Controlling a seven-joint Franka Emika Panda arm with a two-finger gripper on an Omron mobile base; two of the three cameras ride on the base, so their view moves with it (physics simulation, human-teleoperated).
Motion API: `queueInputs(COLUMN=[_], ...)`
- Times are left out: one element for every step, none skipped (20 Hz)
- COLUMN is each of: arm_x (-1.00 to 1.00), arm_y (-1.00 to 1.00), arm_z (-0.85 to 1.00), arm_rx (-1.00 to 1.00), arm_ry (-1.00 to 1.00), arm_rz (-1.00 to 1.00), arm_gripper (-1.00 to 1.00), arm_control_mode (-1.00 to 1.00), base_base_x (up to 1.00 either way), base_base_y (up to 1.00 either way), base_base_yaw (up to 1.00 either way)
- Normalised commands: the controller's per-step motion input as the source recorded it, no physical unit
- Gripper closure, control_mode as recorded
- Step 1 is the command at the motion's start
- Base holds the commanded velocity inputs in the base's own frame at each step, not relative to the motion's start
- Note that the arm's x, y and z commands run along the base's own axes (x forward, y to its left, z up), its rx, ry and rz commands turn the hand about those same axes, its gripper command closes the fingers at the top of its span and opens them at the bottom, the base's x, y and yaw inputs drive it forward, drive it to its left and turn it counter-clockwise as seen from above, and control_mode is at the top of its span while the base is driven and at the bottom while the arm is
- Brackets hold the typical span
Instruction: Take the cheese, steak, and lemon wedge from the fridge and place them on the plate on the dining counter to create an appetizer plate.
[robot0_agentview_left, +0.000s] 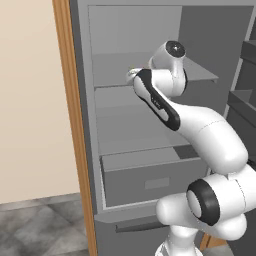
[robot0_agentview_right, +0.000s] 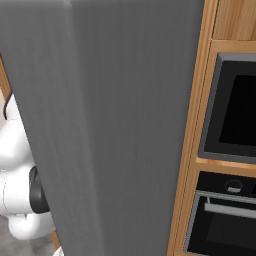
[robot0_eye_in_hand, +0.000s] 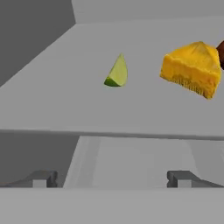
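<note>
You've got the arm reaching into the fridge (robot0_agentview_left: 150, 165), wrist up near the upper shelf at centre of the left base view. In the hand view the gripper (robot0_eye_in_hand: 111, 178) has its jaws spread wide w/ nothing between them, tips low at bottom left and bottom right of frame.

The lemon wedge (robot0_eye_in_hand: 117, 71) sits on the shelf, upper centre of the hand view, well apart from the tips. The cheese (robot0_eye_in_hand: 191, 68) is to its right, upper right of frame, near but not touching it. A dark sliver at the right edge, just behind the cheese, is prob the steak (robot0_eye_in_hand: 221, 53); too little shows to be sure.

Cheese looks like a firm, light block: grip across its two flat sides, low on the body, not over the pointed ridge. The lemon is tiny, curved and prob slick, so pinch the flat faces, centred, or it'll likely squirt out
</note>
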Motion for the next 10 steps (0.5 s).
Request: queueInputs(arm_x=[0.29,0.26,0.29,0.3,0.28,0.29,0.32,0.37,0.33,0.34], arm_y=[0.14,0.19,0.19,0.16,0.13,0.09,0.09,0.02,0.02,0.0], arm_z=[0.0,0.0,0.0,0.0,0.0,0.0,0.0,0.0,0.04,0.07], arm_rx=[0.0,0.0,0.0,0.0,0.0,0.0,0.0,0.0,0.0,0.01], arm_ry=[-0.13,-0.12,-0.12,-0.11,-0.06,-0.04,0.0,0.0,0.0,0.0], arm_rz=[0.0,0.0,0.0,-0.01,-0.02,-0.03,-0.03,-0.03,-0.03,-0.03], arm_gripper=[-1.0,-1.0,-1.0,-1.0,-1.0,-1.0,-1.0,-1.0,-1.0,-1.0], arm_control_mode=[-1.0,-1.0,-1.0,-1.0,-1.0,-1.0,-1.0,-1.0,-1.0,-1.0], base_base_x=[0.0,0.0,0.0,0.0,0.0,0.0,0.0,0.0,0.0,0.0], base_base_y=[0.0,0.0,0.0,0.0,0.0,0.0,0.0,0.0,0.0,0.0], base_base_yaw=[0.0,0.0,0.0,0.0,0.0,0.0,0.0,0.0,0.0,0.0])
